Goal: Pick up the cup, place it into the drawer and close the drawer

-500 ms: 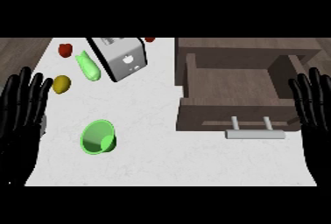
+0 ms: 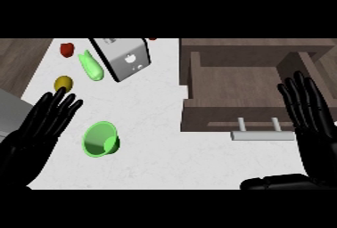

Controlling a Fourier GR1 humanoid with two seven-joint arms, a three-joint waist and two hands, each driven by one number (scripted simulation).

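Fingers [image 2: 56, 111] of the left hand [image 2: 36, 133] are straight and a little spread, pointing up and to the right over the white counter [image 2: 158, 151]; they hold nothing. This hand shows at the left side of the head view, and its fingertips come near the small yellow-brown fruit [image 2: 63, 82] without clearly touching it. Just to the right of the hand lies the green cup [image 2: 100, 139], on its side, with its open mouth turned toward the camera. It is apart from the hand and well apart from the drawer.

On the right side the right hand [image 2: 309, 120] stands flat, fingers straight and upward, also holding nothing. It shows over the right part of the open wooden drawer [image 2: 230, 84]. The drawer is pulled out, its inside is bare brown wood, and the pale handle [image 2: 262, 133] sits on its front edge, just left of the right hand.

Near the top of the counter lie a grey box with a white mark [image 2: 126, 58], tilted, a light green long vegetable [image 2: 91, 67] beside it on the left, and a red thing [image 2: 66, 49] further left.
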